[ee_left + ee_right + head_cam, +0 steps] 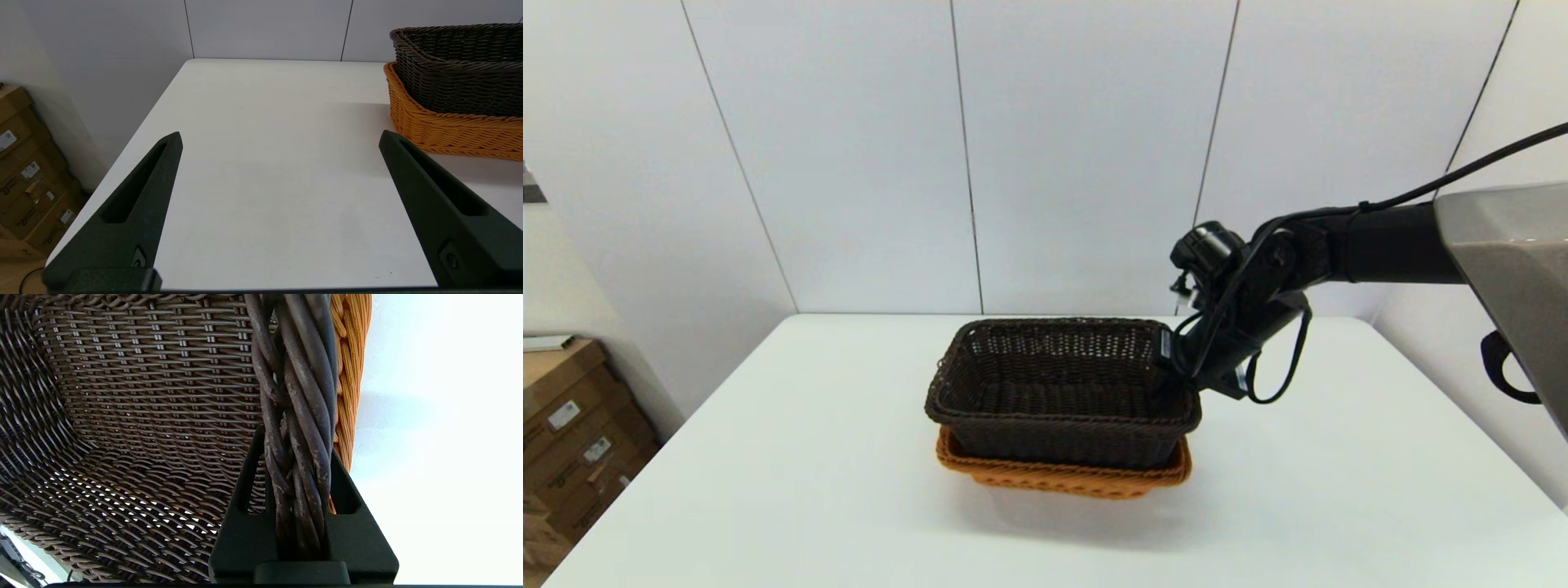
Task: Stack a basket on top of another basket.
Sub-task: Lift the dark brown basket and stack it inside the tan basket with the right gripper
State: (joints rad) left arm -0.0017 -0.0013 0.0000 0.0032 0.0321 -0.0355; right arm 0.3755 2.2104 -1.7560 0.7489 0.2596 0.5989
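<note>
The dark brown basket (1062, 388) sits nested in the orange-tan basket (1062, 478) at the middle of the table, slightly tilted. My right gripper (1176, 367) is at the dark basket's right end, shut on its rolled rim. In the right wrist view the right gripper (296, 449) has its two fingers clamped on either side of the dark basket's braided rim (298, 396), with the orange basket (347, 375) just outside. My left gripper (280, 136) hangs open over bare table, with the dark basket (461, 65) and the orange basket (445, 126) off to one side.
The white table (768, 457) ends at a white panelled wall behind. Cardboard boxes (572, 433) stand on the floor past the table's left edge. A black cable (1282, 367) loops from the right wrist.
</note>
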